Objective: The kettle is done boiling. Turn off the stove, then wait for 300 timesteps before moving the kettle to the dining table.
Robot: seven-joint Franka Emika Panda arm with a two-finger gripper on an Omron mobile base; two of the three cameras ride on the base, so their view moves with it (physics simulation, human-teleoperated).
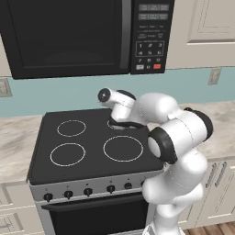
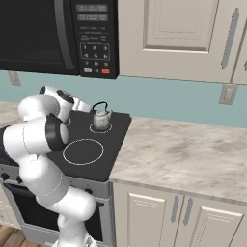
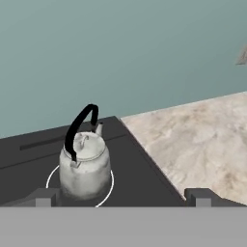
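We see the kettle (image 3: 84, 166) upright on the stove's (image 2: 116, 140) back-right burner ring; our gripper (image 3: 120, 197) hangs near it, jaws spread, grasping nothing.

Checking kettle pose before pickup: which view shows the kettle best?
Hand view: the kettle is close and whole, upright on its burner ring, handle arched over the lid. Right base view shows it small on the back burner. Left base view: the arm hides it.

black microwave (image 1: 69, 34) above stove
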